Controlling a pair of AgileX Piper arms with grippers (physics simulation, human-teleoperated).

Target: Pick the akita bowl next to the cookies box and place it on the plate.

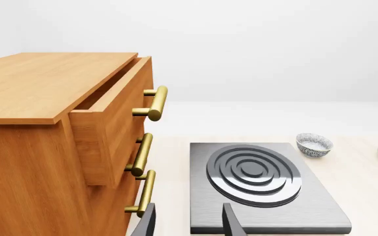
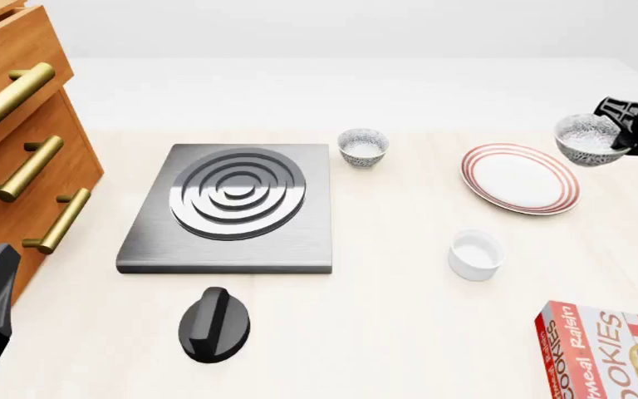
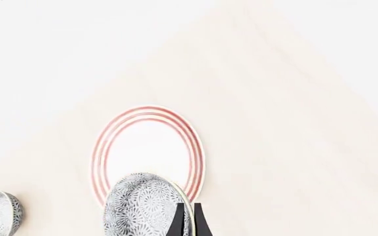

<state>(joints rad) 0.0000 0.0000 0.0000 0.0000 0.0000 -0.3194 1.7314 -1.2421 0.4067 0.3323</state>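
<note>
Wooden drawer cabinet (image 2: 14, 141) (3 brass handles), stove plate (image 2: 233, 208), black knob (image 2: 215, 324), white cup (image 2: 477, 254) — second speckled bowl (image 2: 362, 147).

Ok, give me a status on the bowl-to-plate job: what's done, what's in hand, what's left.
Done: the akita bowl is off the table, away from the cookies box, gripped at its rim by the right pincer.
In hand: it hangs in the air by the plate's far right edge, not yet over its middle.
Left: bring it over the plate, lower it, release. The left pincer sits open near the stove.
</note>
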